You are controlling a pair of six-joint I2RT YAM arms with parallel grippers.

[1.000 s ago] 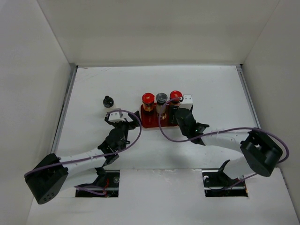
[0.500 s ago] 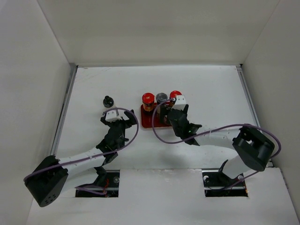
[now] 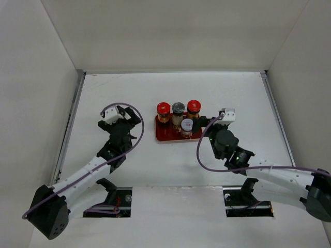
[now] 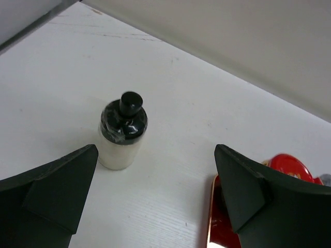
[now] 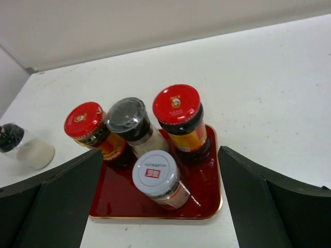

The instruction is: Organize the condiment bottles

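Note:
Four condiment bottles stand on the red tray (image 3: 166, 135): a red-capped one (image 3: 163, 108), a grey-capped one (image 3: 178, 108) and another red-capped one (image 3: 193, 106) in the back row, and a white-capped one (image 5: 158, 175) in front. My right gripper (image 5: 160, 155) is open just short of the tray's near edge, touching nothing. The black-capped bottle (image 4: 122, 132) stands alone on the table left of the tray. My left gripper (image 4: 155, 155) is open with that bottle ahead near its left finger, not touching. In the top view my left gripper (image 3: 126, 119) hides this bottle.
White walls close in the table on the left, back and right. A metal strip (image 3: 72, 119) runs along the left edge. Purple cables loop over both wrists. The tray's left rim (image 4: 211, 217) sits by my left gripper's right finger.
The right gripper opened, left the white-capped bottle on the tray and pulled back to the right. The left gripper moved left, a little forward and up, and opened wider.

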